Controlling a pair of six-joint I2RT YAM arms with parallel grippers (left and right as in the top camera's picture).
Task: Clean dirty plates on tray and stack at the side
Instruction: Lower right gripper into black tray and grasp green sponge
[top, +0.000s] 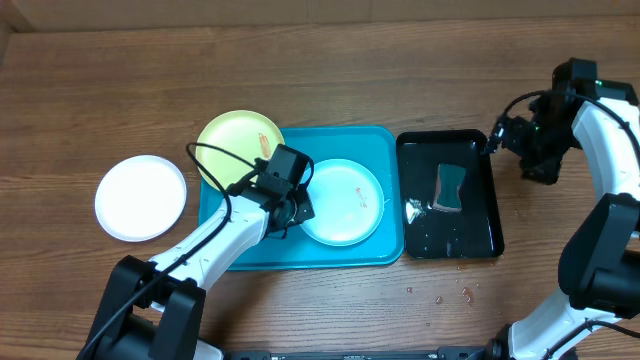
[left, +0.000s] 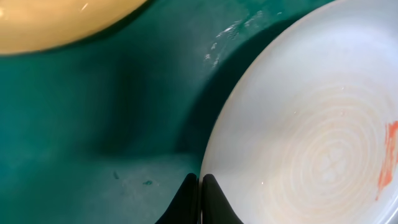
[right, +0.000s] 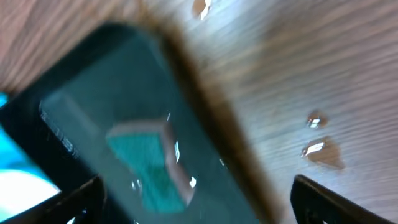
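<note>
The light blue plate (top: 345, 205) lies in the turquoise tray (top: 340, 140) and carries a small orange-red smear. My left gripper (top: 300, 210) is at its left rim; in the left wrist view the fingers (left: 200, 186) are shut on the rim of the light blue plate (left: 311, 124). The lime green plate (top: 235, 140) sits on the tray's far left corner, overhanging the table. The white plate (top: 140, 197) lies on the table left of the tray. My right gripper (top: 500, 135) is open and empty above the black tray's far right side.
A glossy black tray (top: 480, 235) right of the turquoise tray holds a teal sponge (top: 450, 187) and water. The right wrist view shows the sponge (right: 149, 162), blurred, between the open fingers (right: 196, 180). Water drops (top: 450, 295) lie on the wood in front.
</note>
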